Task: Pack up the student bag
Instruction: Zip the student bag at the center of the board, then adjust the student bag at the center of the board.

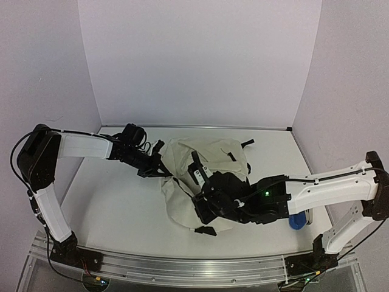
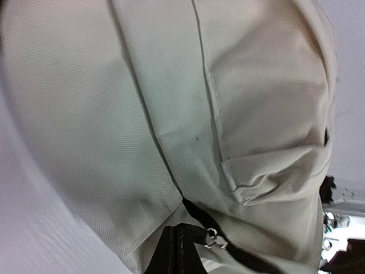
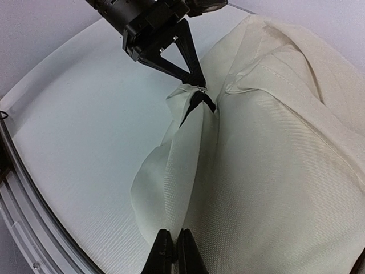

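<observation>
On the left of the large cream canvas student bag (image 1: 216, 155), the left gripper (image 3: 197, 83) has its fingers pressed together on a small black tab with a metal ring (image 3: 199, 101) at the bag's left edge, pulling that corner up into a peak. The bag itself lies slumped on its side in the middle of the white table (image 1: 121, 201), between the two arms. Its canvas is rumpled, and no view shows an open mouth or any lining. At the bag's near edge the right gripper (image 3: 173, 251) reaches in from the right. Its fingers (image 3: 162, 254) stand close together with only a slit between them. A fold of canvas runs down to their tips, but I cannot tell whether they pinch it. To the right of the bag, beside the right arm, a small blue object (image 1: 297, 222) sits on the table, too hidden to identify. Judged from this, the packing has barely begun. The arms seem to be working on getting the bag open, nothing is visibly inside, and loading and closing are all still to do.
</observation>
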You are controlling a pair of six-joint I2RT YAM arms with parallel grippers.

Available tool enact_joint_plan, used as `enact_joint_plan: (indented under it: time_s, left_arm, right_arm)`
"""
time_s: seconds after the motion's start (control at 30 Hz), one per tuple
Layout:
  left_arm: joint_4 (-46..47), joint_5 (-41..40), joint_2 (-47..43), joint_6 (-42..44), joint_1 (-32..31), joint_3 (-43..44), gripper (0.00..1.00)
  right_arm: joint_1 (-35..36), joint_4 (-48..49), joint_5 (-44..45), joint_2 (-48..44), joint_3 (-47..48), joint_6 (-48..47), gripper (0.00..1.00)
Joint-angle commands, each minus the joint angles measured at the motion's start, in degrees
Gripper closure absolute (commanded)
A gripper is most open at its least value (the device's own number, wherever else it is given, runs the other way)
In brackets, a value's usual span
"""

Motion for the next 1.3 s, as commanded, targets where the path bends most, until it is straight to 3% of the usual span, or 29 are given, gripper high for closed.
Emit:
enact_joint_plan:
  time_s: [0.0,0.1,0.23,0.43,0.53,0.6,0.87,0.97,1.07,1.27]
  left_arm:
    - [5.2,-20.9,-0.8,1.7,8.9,-0.2,1.0]
    - [3.8,-21.4,-3.0,2.0,9.0,-0.9,0.99]
    - [3.1,-23.0,-7.7,0.9,8.9,-3.2,0.85]
    - [4.4,-21.5,-17.5,-5.9,8.9,-9.2,0.32]
    - [6.8,-17.2,-22.2,-10.9,8.8,-14.0,0.16]
    - [8.0,-14.5,-24.6,-14.1,8.7,-17.1,0.12]
    - [7.6,-11.2,-31.1,-21.5,4.9,-24.2,0.08]
    - [6.7,-11.1,-32.6,-23.2,4.0,-25.5,0.15]
    - [7.3,-10.6,-32.5,-24.8,3.2,-27.0,0.28]
    - [9.9,-10.4,-30.2,-25.9,0.9,-27.7,0.51]
  right_arm:
    - [4.8,-0.3,6.3,-1.1,6.1,3.8,0.5]
    - [4.7,-0.8,9.8,-1.1,7.0,5.4,0.3]
    - [2.6,-3.4,12.2,-1.0,7.9,8.0,0.11]
    - [-8.3,-6.0,5.4,-2.0,5.5,9.9,0.04]
    - [-14.1,-6.0,3.1,-2.7,4.0,8.8,0.02]
    - [-18.0,-5.6,1.6,-2.6,3.9,7.2,0.02]
    - [-29.8,-1.2,-9.3,-0.2,6.8,0.8,0.03]
    - [-32.6,-0.6,-12.1,1.6,8.6,-0.6,0.1]
    - [-36.3,-0.4,-14.7,4.1,9.9,-1.2,0.13]
    - [-40.1,0.7,-18.7,9.0,12.4,-1.8,0.13]
